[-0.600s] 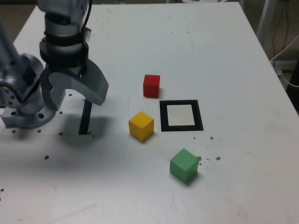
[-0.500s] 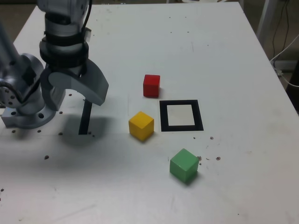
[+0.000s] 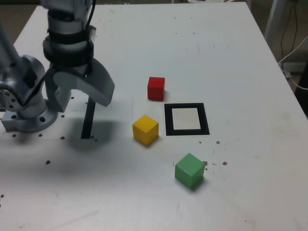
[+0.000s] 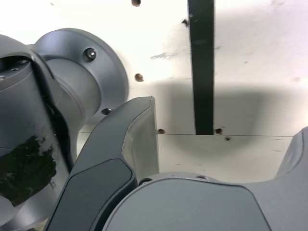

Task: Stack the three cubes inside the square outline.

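Three cubes lie apart on the white table: the red cube just behind the square outline, the yellow cube beside it on the exterior view's left, and the green cube nearer the front. The outline's pale centre holds nothing. My gripper hangs open and empty above the table at the exterior view's left, well away from all the cubes. In the wrist view the gripper shows wide jaws over bare table; no cube appears there.
A straight black tape strip lies under the gripper and shows again as the tape strip in the wrist view. The arm's grey base stands at the exterior view's left edge. Cables hang past the table's right side.
The gripper has shifted slightly towards the exterior view's right. The cubes have not moved.
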